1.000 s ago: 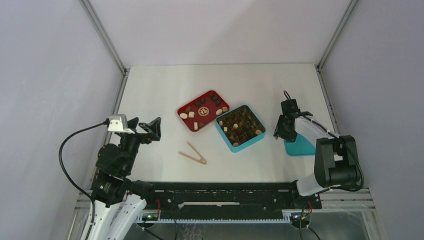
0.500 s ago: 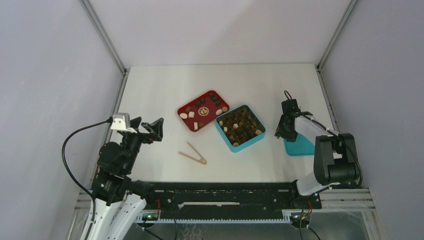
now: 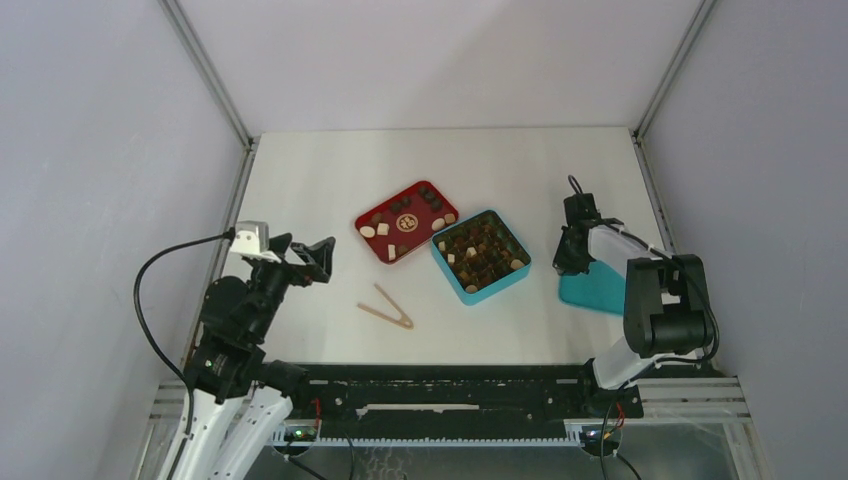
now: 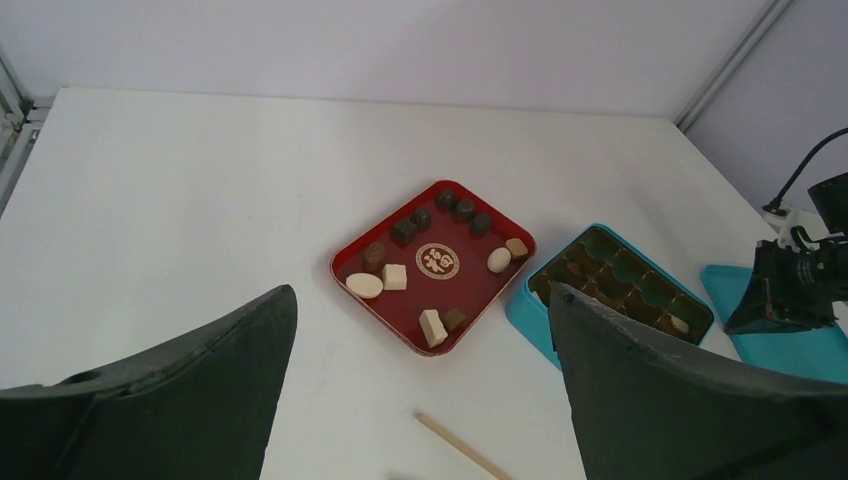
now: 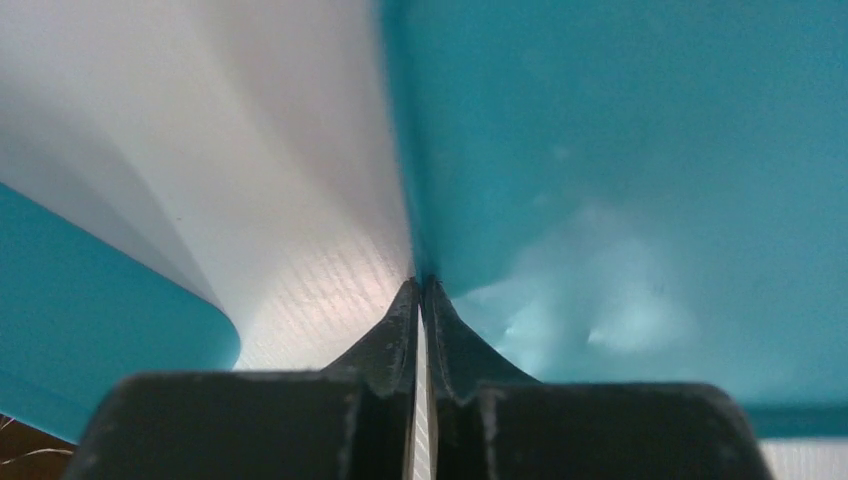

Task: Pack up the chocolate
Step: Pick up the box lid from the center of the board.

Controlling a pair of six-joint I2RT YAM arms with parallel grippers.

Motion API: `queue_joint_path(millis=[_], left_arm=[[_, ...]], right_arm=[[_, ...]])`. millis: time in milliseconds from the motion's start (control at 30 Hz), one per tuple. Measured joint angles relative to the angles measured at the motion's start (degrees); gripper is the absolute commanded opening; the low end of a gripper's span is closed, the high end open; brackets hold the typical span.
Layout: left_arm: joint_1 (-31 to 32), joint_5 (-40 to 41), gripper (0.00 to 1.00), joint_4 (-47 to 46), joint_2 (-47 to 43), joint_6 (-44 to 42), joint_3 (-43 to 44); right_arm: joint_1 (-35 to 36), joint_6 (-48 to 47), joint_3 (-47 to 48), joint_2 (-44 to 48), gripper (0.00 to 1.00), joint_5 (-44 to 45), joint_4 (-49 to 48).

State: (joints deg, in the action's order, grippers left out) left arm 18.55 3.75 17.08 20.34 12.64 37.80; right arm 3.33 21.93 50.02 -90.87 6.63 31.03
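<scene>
Black-jointed left arm [image 3: 235,315], white-shelled right arm [image 3: 610,245], looping black cable [image 3: 138,290], dark wedge fingers [image 4: 660,390]

The tabletop [image 3: 330,180] is matt white; the red tray [image 4: 465,290] glossy like lacquer; the teal lid [image 5: 620,150] smooth, softly shiny; the tongs [image 3: 385,317] bare wood; the left end effector [image 3: 315,258] matt black.

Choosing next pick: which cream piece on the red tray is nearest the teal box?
The cream oval at the red tray's corner facing the teal box, beside a tan block. The other oval and two cream blocks lie farther off.
</scene>
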Motion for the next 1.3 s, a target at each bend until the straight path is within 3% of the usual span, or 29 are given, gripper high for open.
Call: queue_joint_path(millis=[333, 533, 1033, 1300], left_arm=[[0.00, -0.13, 1.00, 0.20, 5.27, 5.05, 0.04], [0.00, -1.66, 1.00, -0.83, 7.21, 9.84, 0.04], [0.35, -9.94, 0.96, -11.56, 19.82, 24.15, -0.57], [5.01, -11.28, 0.95, -18.12, 26.86, 27.82, -0.55]], right_arm=[[1.51, -0.20, 0.00, 1.42, 0.00, -0.31, -0.70], [6.49, -1.31, 1.42, 6.56, 0.00, -0.24, 0.13], [31.21, -9.86, 9.38, 12.98, 0.00, 7.52, 0.83], [41.99, -18.82, 10.86, 14.27, 0.00, 8.85, -3.37]])
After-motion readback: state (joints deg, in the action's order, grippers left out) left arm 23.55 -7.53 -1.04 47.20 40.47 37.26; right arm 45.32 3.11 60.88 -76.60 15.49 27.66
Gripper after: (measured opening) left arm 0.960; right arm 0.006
